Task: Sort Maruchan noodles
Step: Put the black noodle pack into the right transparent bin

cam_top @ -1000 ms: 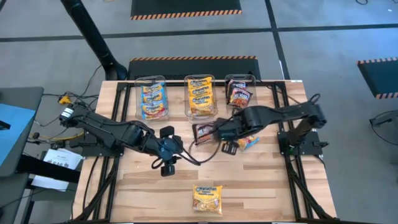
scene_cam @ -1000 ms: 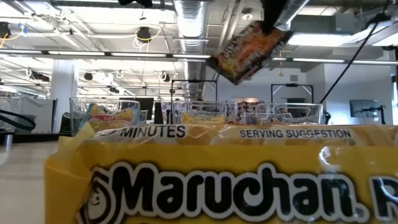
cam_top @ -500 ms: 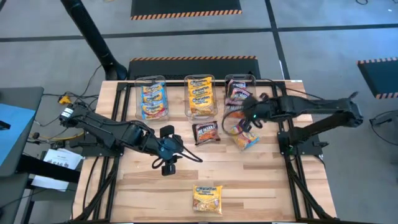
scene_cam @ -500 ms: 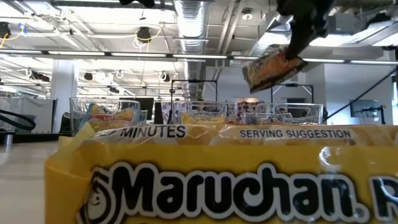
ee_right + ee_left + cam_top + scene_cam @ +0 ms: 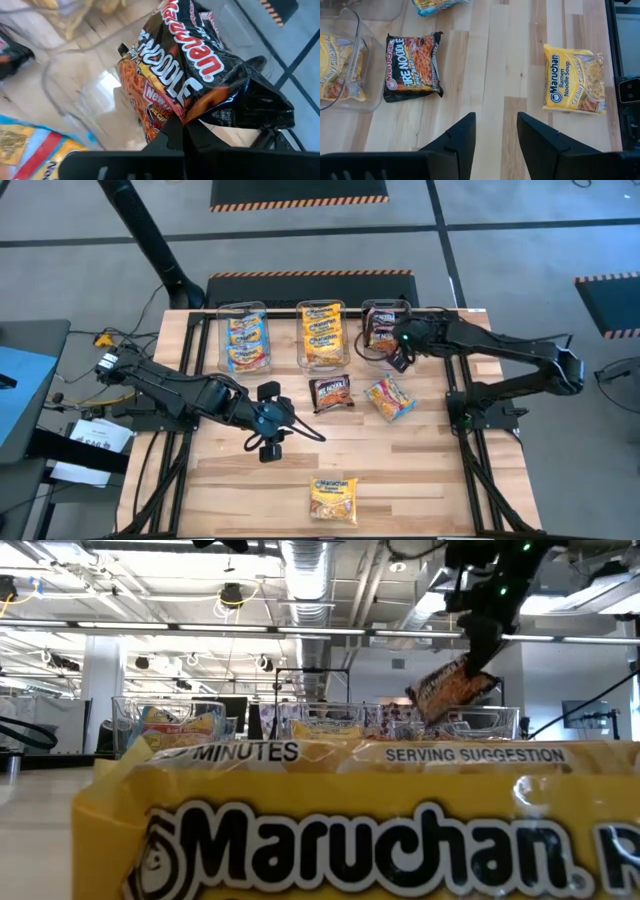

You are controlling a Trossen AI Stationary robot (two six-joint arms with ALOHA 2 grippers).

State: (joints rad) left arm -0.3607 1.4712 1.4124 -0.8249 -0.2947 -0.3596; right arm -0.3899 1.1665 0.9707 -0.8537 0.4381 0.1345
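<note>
**Technician:** State the jaw condition of the right gripper (image 5: 184, 131).

**Operator:** Clenched on 1 black-red packet (image 5: 200, 75), pinched at its edge. The packet hangs tilted from the fingers, above the right clear bin (image 5: 386, 311) at the far side of the table (image 5: 420, 480). In the low view the same packet (image 5: 452, 692) dangles over the bin row.

**Technician:** Left gripper (image 5: 495, 131)?

**Operator:** Released. The 2 fingers stand apart with nothing between them. It hovers over bare wood left of centre, near the middle of the table.

**Technician:** Location of the remaining packets?

**Operator:** 3 lie loose on the table. A second black-red packet (image 5: 331, 392) lies flat just in front of the middle bin (image 5: 322, 333). A light blue-pink packet (image 5: 390, 398) lies just to its right, apart from it and rotated. A yellow-orange packet (image 5: 333, 499) lies alone near the front edge, well apart from the others.

**Technician:** Bin contents?

**Operator:** Left bin (image 5: 243, 335): light blue-pink packets. Middle bin: yellow-orange packets. Right bin: black-red packets. The count in each bin cannot be told.
</note>
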